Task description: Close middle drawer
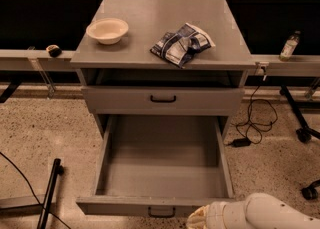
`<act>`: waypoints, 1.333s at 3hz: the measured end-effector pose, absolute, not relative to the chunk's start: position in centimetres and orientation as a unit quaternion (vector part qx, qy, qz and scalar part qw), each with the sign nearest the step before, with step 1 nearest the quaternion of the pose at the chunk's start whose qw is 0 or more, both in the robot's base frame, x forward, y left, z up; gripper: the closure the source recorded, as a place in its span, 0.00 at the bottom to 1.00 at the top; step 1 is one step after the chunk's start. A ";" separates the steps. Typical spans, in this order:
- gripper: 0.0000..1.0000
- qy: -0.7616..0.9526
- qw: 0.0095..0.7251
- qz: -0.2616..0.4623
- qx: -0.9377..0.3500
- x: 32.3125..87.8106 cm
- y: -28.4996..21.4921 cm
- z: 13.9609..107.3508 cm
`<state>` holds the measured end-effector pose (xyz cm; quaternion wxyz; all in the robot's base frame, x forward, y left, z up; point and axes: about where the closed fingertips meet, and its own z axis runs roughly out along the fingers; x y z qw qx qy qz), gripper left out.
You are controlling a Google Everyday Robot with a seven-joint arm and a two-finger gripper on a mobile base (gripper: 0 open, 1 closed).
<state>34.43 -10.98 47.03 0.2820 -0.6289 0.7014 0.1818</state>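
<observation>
The middle drawer [162, 168] is pulled far out of the grey cabinet. Its wide plain grey tray holds nothing, and its small black handle [161, 212] is on the front panel at the bottom of the view. The first drawer [163, 100] above it is shut. My white arm [262, 215] comes in from the bottom right. My gripper [198, 221] is at its end, at the bottom edge of the view, just right of the drawer's handle and close to the front panel. It is mostly cut off by the edge.
On the cabinet top stand a white bowl [107, 30] and a crumpled chip bag [181, 44]. A bottle [288, 46] stands on the ledge at right. Cables [252, 123] and a wheeled stand [302, 133] lie on the floor at right, and a black pole [49, 193] at left.
</observation>
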 end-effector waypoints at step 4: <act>1.00 0.730 0.306 0.113 -0.600 38.0 -14.3 40.1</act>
